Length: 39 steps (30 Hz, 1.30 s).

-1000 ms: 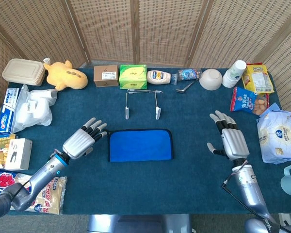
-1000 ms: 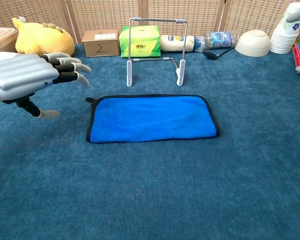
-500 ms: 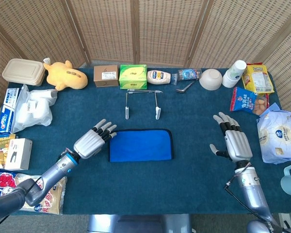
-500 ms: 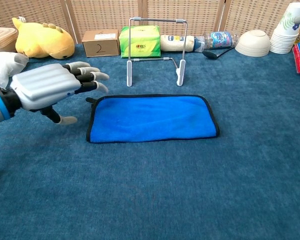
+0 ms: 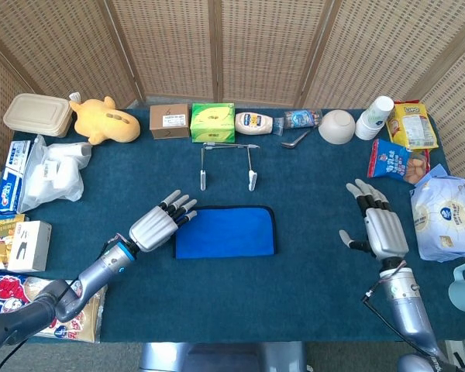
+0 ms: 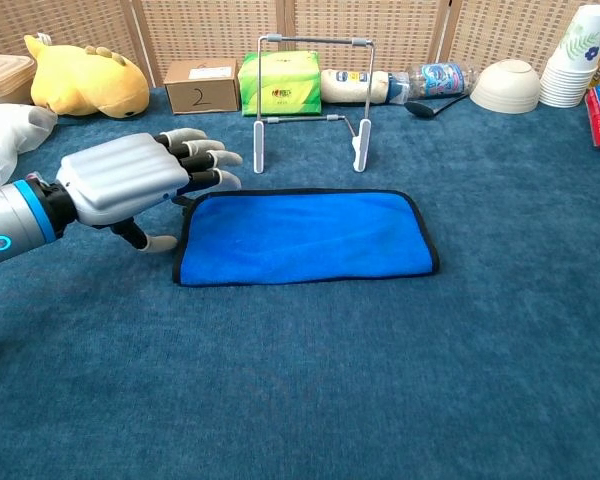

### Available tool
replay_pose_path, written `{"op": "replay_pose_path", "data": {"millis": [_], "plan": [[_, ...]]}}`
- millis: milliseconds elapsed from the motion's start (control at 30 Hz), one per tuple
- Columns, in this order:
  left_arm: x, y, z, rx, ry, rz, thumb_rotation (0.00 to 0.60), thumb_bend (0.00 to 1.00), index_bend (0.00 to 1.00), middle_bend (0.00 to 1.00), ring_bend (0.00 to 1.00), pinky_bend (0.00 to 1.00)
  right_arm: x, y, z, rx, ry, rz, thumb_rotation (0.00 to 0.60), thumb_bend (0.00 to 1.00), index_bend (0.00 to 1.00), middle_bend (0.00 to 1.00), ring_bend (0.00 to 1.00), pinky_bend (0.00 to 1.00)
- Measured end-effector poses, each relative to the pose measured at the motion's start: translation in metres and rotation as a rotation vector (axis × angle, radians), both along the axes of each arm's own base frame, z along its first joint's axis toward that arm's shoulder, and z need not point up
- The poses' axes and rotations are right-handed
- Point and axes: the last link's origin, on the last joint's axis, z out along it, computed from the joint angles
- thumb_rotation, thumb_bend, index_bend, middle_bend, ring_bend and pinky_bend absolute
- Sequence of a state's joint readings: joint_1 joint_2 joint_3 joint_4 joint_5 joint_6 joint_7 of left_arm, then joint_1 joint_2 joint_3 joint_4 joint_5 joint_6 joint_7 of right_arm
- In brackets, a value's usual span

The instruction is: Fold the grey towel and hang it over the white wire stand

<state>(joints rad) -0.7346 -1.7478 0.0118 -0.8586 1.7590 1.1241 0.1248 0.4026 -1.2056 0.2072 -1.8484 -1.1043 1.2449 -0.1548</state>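
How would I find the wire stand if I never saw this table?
Look along the far edge of the blue table, at the green box. Just in front of it stands the white wire stand, a thin bare frame on two feet, unlike the solid boxes and bottles behind it.

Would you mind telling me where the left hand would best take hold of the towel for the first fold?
Probably the short left edge of the towel, coming in from the left. It lies flat, long side across the table, and the left hand is open right beside that black-trimmed edge, so pinching it there would likely let it fold toward the right. The wire stand stands just behind.
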Motion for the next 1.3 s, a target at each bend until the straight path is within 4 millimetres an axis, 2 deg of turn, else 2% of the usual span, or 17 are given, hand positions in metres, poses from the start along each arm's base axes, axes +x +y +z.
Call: {"op": "replay_pose_path", "data": {"millis": [467, 967, 1300], "plan": [[0.008, 0.005, -0.011, -0.010, -0.016, -0.014, 0.600, 0.36, 0.15, 0.05, 0.00, 0.00, -0.003, 0.003, 0.004, -0.015, -0.007, -0.016, 0.600, 0.28, 0.04, 0.03, 0.00, 0.00], [0.017, 0.008, -0.007, -0.003, -0.104, -0.020, 0.600, 0.36, 0.19, 0.09, 0.00, 0.00, 0.000, 0.004, 0.004, -0.021, -0.009, -0.013, 0.600, 0.28, 0.04, 0.03, 0.00, 0.00], [0.007, 0.009, -0.004, -0.002, -0.085, -0.001, 0.600, 0.36, 0.20, 0.09, 0.00, 0.00, 0.002, 0.004, 0.005, -0.026, -0.011, -0.012, 0.600, 0.28, 0.04, 0.03, 0.00, 0.00]]}}
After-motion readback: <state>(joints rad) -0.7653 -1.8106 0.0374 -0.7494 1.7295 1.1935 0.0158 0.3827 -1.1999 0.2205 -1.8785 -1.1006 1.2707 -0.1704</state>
